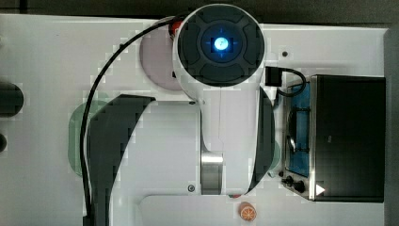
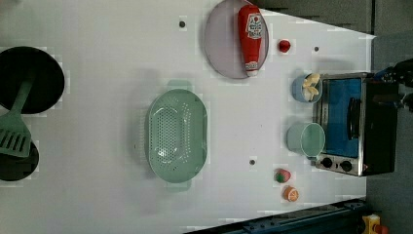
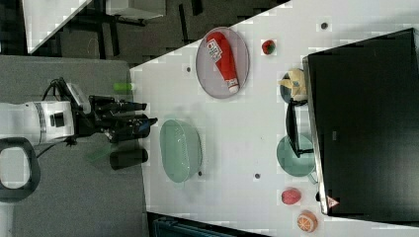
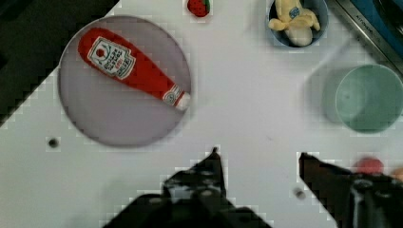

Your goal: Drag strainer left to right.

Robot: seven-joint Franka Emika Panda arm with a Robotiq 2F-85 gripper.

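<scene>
gripper [image 3: 148,120]: fingers spread, holding nothing, hanging apart from the table | strainer [image 3: 181,150]: on the white table [image 3: 237,128], off to one side of the fingertips, out of the wrist view | long axis: crosswise to the fingers' reach | next: close in on the near rim

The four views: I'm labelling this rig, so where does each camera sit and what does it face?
Top view: straight above, looking down on the arm, which covers much of the table.
Left view: overhead on the strainer, plate and oven; no arm.
Right view: high, tilted; the gripper shows beside the strainer.
Wrist view: down past the open fingers onto the plate and ketchup bottle.
Left and right views share strainer, plate, oven.
</scene>
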